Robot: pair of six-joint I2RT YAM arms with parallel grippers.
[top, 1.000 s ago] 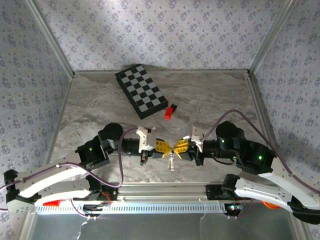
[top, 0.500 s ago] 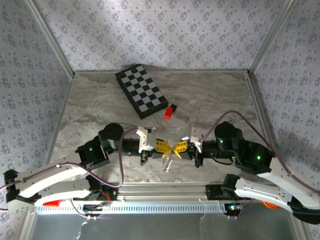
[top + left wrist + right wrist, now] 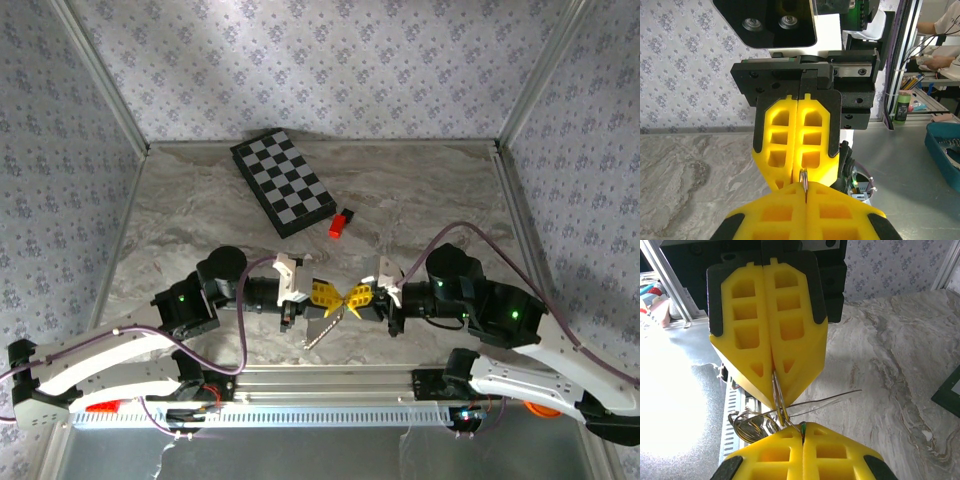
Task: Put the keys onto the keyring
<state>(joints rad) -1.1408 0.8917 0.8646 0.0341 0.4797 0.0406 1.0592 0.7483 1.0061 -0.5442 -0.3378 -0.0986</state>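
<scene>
Meeting tip to tip: left end effector (image 3: 334, 298) clamped on keyring (image 3: 318, 335), dangling in top view; right wrist view catches metal loops between the end effectors

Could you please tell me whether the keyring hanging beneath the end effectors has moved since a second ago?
Yes. The keyring has swung left; its free end now lies well left of the red-and-black block, not straight below it.
</scene>
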